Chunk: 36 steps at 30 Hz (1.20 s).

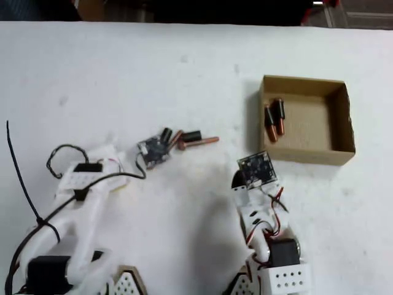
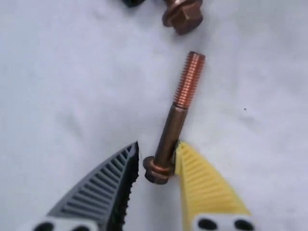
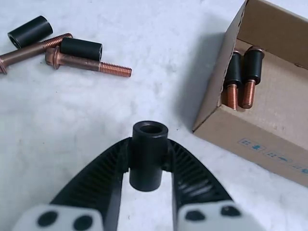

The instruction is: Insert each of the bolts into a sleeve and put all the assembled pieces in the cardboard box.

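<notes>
From the high view I see the white table (image 1: 123, 74) with the cardboard box (image 1: 307, 155) toward its far right. Two assembled pieces (image 1: 274, 120) lie side by side inside it, against its left wall. The loose bolts and sleeves (image 1: 184, 138) sit in a small cluster near the middle of the table. My left gripper (image 1: 153, 150) is just beside that cluster. My right gripper (image 1: 255, 167) hovers close to the near corner of the box.

On the left wrist view, the left gripper brackets the head end of a copper bolt (image 2: 175, 115) that lies on the table. The yellow finger (image 2: 202, 187) touches the shank just above the head. The dark finger (image 2: 106, 183) stands just beside the head with a sliver of table between, so these jaws are a little apart and not clamped. The head of a second bolt (image 2: 183, 14) lies just past the threaded tip.

On the right wrist view, the right gripper is clenched on a black sleeve (image 3: 149, 159), held upright with its bore facing the camera, above bare table. The box stands near it, with the two pieces inside pointing their threads toward the near wall. Farther off lie two bolts and two more sleeves, one sleeve resting against a bolt.
</notes>
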Tool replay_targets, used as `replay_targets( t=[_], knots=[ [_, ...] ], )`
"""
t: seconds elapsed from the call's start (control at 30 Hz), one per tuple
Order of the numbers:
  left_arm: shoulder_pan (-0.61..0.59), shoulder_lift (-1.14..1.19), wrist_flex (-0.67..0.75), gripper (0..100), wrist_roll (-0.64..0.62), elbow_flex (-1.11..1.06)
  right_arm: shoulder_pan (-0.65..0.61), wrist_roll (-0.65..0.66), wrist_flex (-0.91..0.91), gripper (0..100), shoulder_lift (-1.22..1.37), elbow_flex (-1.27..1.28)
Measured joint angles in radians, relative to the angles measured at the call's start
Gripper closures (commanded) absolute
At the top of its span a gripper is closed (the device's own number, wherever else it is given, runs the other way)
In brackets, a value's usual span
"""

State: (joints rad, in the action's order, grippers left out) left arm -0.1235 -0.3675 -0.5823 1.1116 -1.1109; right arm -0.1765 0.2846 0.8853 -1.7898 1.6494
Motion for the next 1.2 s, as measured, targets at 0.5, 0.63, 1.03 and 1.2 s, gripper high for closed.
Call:
replay_targets(
  t=[0.5, 0.63, 1.03, 1.2],
  knots=[
    [-0.037, 0.000, 0.034, 85, 0.000, 0.000, 0.000, 0.000, 0.000, 98.1, 0.000, 0.009],
    [-0.037, 0.000, 0.054, 85, -0.046, 0.000, 0.000, 0.000, 0.000, 98.1, 0.000, 0.011],
    [-0.038, 0.000, 0.110, 85, -0.160, 0.000, 0.000, 0.000, 0.000, 98.1, 0.000, 0.012],
    [-0.038, 0.000, 0.120, 85, -0.184, 0.000, 0.000, 0.000, 0.000, 98.1, 0.000, 0.012]
  ],
)
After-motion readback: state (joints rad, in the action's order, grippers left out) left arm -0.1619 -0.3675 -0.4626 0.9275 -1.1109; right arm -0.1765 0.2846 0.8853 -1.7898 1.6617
